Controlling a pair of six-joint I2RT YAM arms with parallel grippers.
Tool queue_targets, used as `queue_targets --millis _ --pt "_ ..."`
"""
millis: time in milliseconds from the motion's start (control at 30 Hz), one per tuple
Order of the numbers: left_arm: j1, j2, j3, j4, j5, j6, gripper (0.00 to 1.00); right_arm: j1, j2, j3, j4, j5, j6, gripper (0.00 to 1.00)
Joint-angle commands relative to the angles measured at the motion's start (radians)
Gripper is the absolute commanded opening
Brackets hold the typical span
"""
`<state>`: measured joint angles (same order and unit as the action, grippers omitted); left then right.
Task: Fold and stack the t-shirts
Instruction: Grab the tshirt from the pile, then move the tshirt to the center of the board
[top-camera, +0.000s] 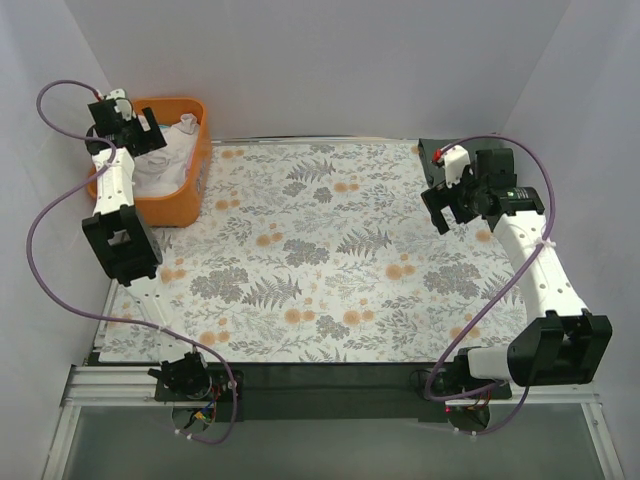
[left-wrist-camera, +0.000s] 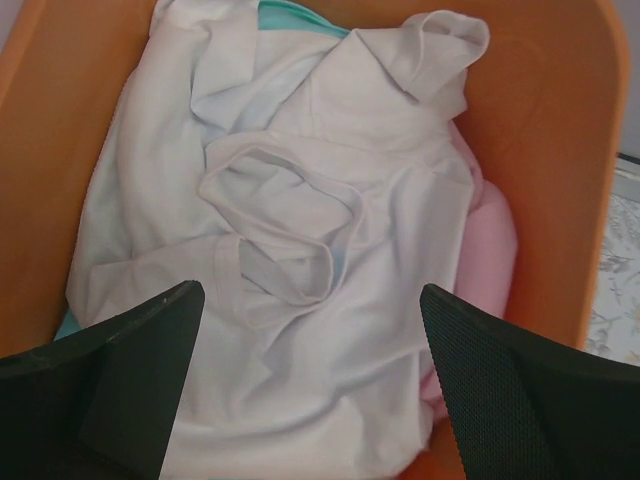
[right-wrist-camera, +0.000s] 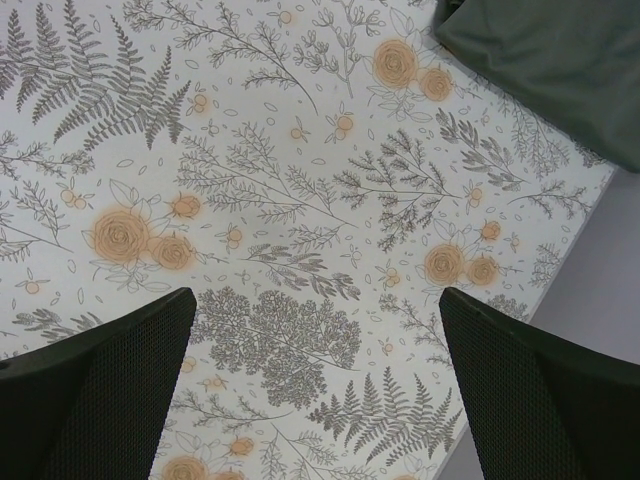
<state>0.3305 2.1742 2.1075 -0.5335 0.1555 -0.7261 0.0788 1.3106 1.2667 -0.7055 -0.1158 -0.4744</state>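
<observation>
A crumpled white t-shirt (left-wrist-camera: 300, 230) lies on top in the orange basket (left-wrist-camera: 560, 150) at the back left (top-camera: 190, 185). A strip of teal shirt (left-wrist-camera: 290, 14) shows under it at the far rim. My left gripper (left-wrist-camera: 310, 300) is open and empty, hovering just above the white t-shirt (top-camera: 165, 165) in the basket. A folded dark grey-green t-shirt (right-wrist-camera: 560, 60) lies in the table's back right corner (top-camera: 430, 150). My right gripper (right-wrist-camera: 318, 300) is open and empty above the floral covering, just in front of that shirt (top-camera: 450, 212).
A pink cloth (left-wrist-camera: 490, 250) lies under the white shirt on the basket's right side. The floral table covering (top-camera: 320, 250) spreads over the table. White walls close off the left, back and right. The table's right edge (right-wrist-camera: 590, 250) is near the right gripper.
</observation>
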Motion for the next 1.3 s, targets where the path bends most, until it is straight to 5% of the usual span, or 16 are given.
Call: queue_targets --millis 0,300,400,433,567,633,833,1267 --pt "-0.001 0.074 0.043 0.078 -0.042 0.045 0.82 -0.001 0.019 0.037 0.012 -0.019 0.010 0.98" --pt "-0.001 0.194 0.011 0.069 -0.085 0.091 0.77 0.001 0.079 0.045 0.011 -0.001 0.005 0.98" --pt "0.001 0.208 0.006 0.060 -0.108 0.102 0.59 -0.001 0.079 0.045 0.008 -0.007 0.008 0.98" --pt "0.004 0.205 0.011 0.056 -0.096 0.097 0.43 -0.001 0.078 0.045 0.008 -0.007 0.008 0.98" --pt "0.013 0.154 0.060 0.072 -0.028 0.054 0.07 -0.001 0.062 0.046 0.005 -0.010 0.013 0.98" --pt "0.016 0.110 0.103 0.099 -0.011 0.031 0.00 -0.001 0.058 0.046 0.003 -0.013 0.014 0.98" --pt "0.018 -0.023 0.213 0.197 0.048 -0.007 0.00 -0.001 0.030 0.043 0.000 -0.018 0.011 0.98" --pt "0.015 -0.280 0.134 0.572 0.207 -0.082 0.00 -0.001 -0.013 0.033 0.003 -0.038 0.016 0.98"
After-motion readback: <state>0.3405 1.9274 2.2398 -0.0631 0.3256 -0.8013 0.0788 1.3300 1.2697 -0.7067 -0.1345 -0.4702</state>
